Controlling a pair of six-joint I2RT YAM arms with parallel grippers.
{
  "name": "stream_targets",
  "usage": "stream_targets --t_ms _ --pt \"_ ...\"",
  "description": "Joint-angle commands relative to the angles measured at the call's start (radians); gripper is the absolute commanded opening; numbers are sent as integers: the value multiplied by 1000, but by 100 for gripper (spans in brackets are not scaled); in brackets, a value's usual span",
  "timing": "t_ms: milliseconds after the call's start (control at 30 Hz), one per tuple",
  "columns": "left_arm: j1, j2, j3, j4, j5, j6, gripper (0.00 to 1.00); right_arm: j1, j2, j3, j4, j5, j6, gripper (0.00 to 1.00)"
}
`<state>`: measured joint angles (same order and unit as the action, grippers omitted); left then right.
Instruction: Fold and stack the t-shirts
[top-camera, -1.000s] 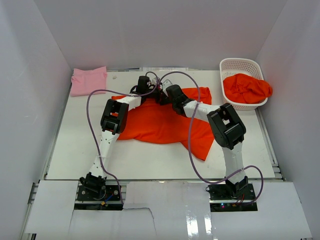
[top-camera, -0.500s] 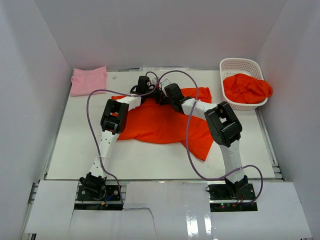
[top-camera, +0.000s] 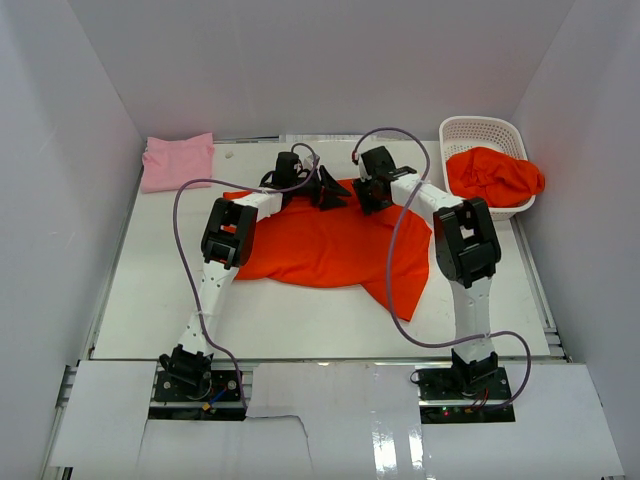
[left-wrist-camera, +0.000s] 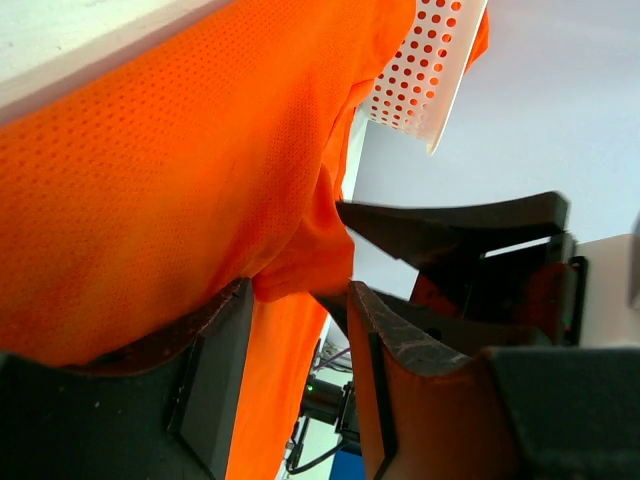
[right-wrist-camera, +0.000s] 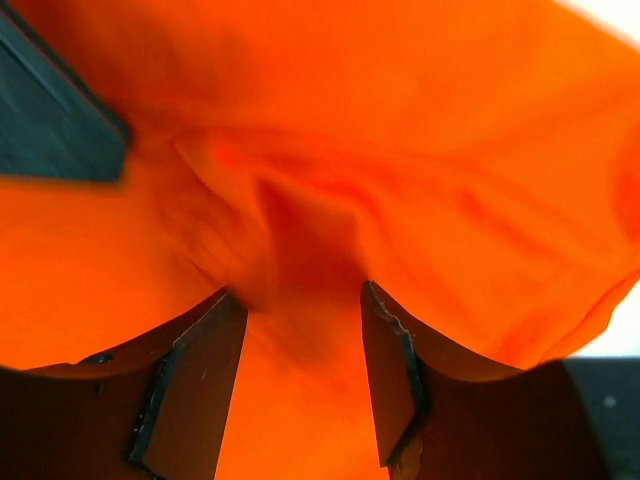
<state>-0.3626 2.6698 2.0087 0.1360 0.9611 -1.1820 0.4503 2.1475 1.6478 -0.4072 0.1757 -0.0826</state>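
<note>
The orange t-shirt (top-camera: 320, 245) lies spread mid-table, both grippers at its far edge. Your left gripper (left-wrist-camera: 300, 290) straddles a fold, though you cannot tell whether it pinches. Your right gripper (right-wrist-camera: 300, 300) gapes over loose cloth, so pulling now could drop or skew that edge.

No readable text, label, brand, number or sign in any view.

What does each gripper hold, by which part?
The left gripper straddles a fold at the far edge of the spread orange t-shirt. The right gripper straddles its cloth; grip cannot be told.
</note>
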Motion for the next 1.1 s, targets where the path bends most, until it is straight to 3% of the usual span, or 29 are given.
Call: stream_targets --t_ms 0,100,267,1067 --pt "-9 -30 -27 -70 5 -7 53 -5 -93 -25 -156 -75 61 56" --pt "-9 -33 -30 -69 7 -7 53 -56 -188 -100 -134 -207 105 58" --pt "-10 -42 -44 -69 5 -5 53 -130 -232 -123 -140 -283 153 60" --pt "-12 -34 -36 -70 8 -4 54 -153 -104 -160 -65 -252 167 57"
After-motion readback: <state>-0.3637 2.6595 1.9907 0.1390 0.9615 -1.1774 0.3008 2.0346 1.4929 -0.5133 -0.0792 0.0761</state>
